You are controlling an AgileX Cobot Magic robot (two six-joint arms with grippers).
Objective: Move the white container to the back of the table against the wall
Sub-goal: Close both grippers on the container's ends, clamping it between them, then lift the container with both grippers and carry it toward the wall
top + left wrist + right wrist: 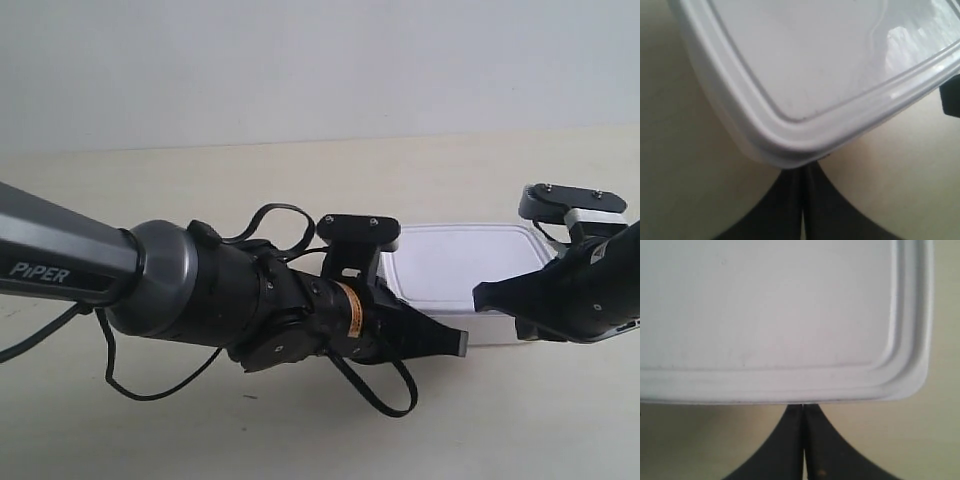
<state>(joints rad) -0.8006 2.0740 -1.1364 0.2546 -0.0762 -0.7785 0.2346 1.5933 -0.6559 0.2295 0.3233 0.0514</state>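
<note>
Checking both wrist views, I find the container (pixel 460 265) just beyond both hands on the wall (pixel 300 70) side, its long axis running left-right along that wall, with its rim right at the tips. The left hand (pixel 802 167) is closed on nothing, tips under the lid rim at a near corner. The right hand (pixel 803 407), also closed and empty, meets the near long edge, so neither is nearer to the shallow, white, round-cornered, lidded container.

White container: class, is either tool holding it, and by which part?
Nothing is held. The left tool, shut, has its tips at a corner of the white container; the right tool, shut, has its tips at one side, by a corner.
</note>
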